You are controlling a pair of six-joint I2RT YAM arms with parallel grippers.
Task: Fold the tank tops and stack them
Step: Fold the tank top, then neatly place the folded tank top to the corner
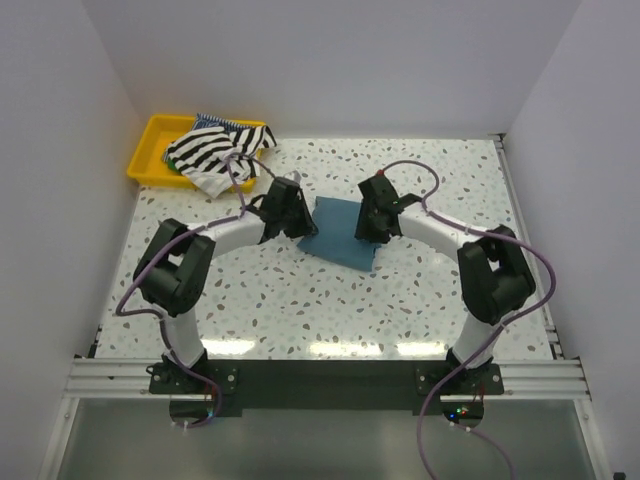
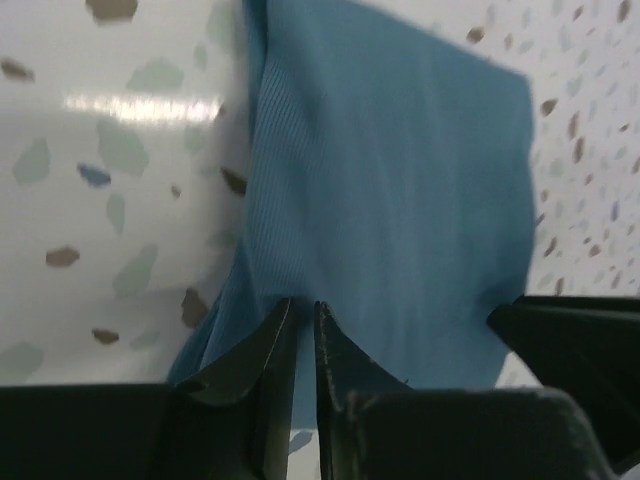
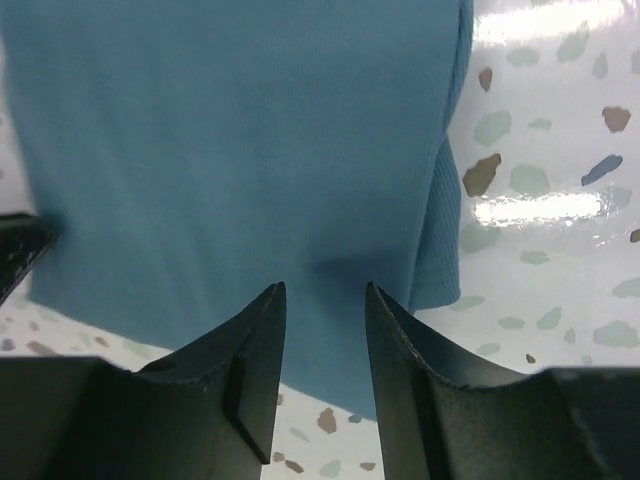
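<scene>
A folded teal-blue tank top (image 1: 338, 232) lies flat at the middle of the table, with both grippers at its sides. My left gripper (image 1: 300, 222) is over its left part; in the left wrist view the jaws (image 2: 304, 303) stand a narrow gap apart above the teal cloth (image 2: 400, 180), with nothing pinched. My right gripper (image 1: 368, 228) is over the right part. Its jaws (image 3: 322, 287) are wider apart above the cloth (image 3: 230, 150), near its hemmed edge, and empty. A black-and-white striped tank top (image 1: 218, 152) lies heaped in the tray at the back left.
The yellow plastic tray (image 1: 150, 150) sits at the table's back left corner, and the striped top spills over its near rim. A strip of finely blue-striped cloth (image 1: 215, 122) shows behind it. White walls enclose the speckled table on three sides.
</scene>
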